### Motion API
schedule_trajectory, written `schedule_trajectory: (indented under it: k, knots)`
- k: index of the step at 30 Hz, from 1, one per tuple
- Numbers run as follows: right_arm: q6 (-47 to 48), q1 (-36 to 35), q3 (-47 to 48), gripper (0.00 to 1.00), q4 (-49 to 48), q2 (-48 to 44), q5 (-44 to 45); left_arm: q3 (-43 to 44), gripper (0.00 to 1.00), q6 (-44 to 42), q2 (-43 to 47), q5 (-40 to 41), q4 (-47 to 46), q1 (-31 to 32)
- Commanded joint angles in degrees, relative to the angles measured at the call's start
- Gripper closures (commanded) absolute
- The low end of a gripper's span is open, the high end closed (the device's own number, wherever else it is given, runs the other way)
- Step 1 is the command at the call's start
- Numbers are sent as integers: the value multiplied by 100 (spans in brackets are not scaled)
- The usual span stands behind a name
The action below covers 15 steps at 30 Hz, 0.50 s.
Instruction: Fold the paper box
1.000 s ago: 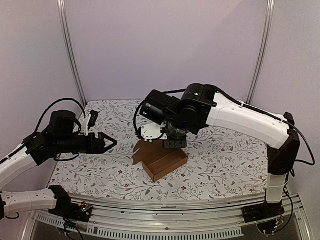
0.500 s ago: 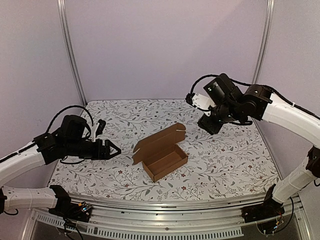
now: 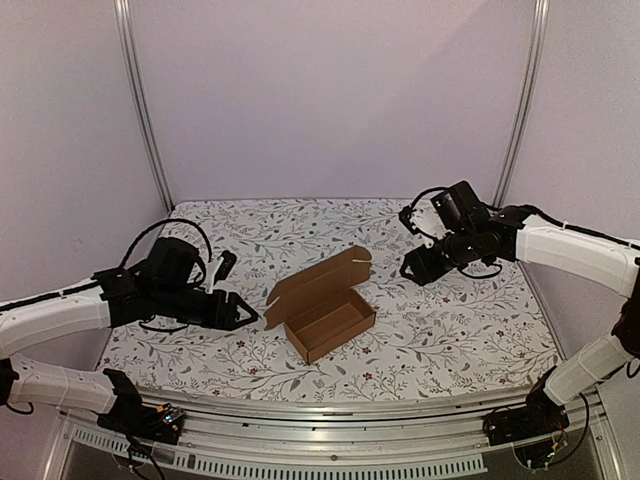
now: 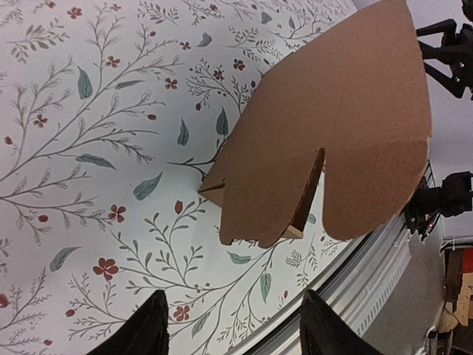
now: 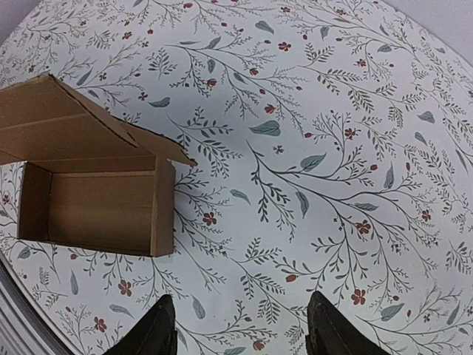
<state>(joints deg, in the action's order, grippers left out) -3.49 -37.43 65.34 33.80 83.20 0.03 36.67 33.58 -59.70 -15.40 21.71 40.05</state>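
The brown paper box (image 3: pixel 322 302) sits mid-table as an open tray with its lid flap raised behind it. It shows in the left wrist view (image 4: pixel 332 133) from its left end, and in the right wrist view (image 5: pixel 92 188) at left. My left gripper (image 3: pixel 243 314) is open and empty, just left of the box and not touching it. My right gripper (image 3: pixel 408 271) is open and empty, to the right of the box with a gap of cloth between; its fingertips (image 5: pixel 159 325) frame bare cloth.
A floral-patterned cloth (image 3: pixel 440 330) covers the table. A metal rail (image 3: pixel 350 440) runs along the near edge. Pale walls and two upright metal posts (image 3: pixel 140 100) close the back.
My right arm has swung away from above the box to the right and come down low. My left gripper has moved right, closer to the box. The box has not moved.
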Motion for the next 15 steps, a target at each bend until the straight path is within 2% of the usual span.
schedule_trajectory:
  k: [1, 5, 9, 15]
  knots:
    - [-385, 114, -298, 41, -717, -112, -551, -134, 42, -269, -101, 438, -425, 261]
    - [-498, 169, -538, 40, -1017, -81, -742, -317, 43, -467, -92, 842, -767, 488]
    - [-521, 193, -687, 40, -1194, -27, -932, -545, 39, -683, -55, 1216, -1180, 633]
    - [-477, 214, -742, 40, -1329, 30, -1195, -886, 39, -1053, 20, 1230, -2046, 820]
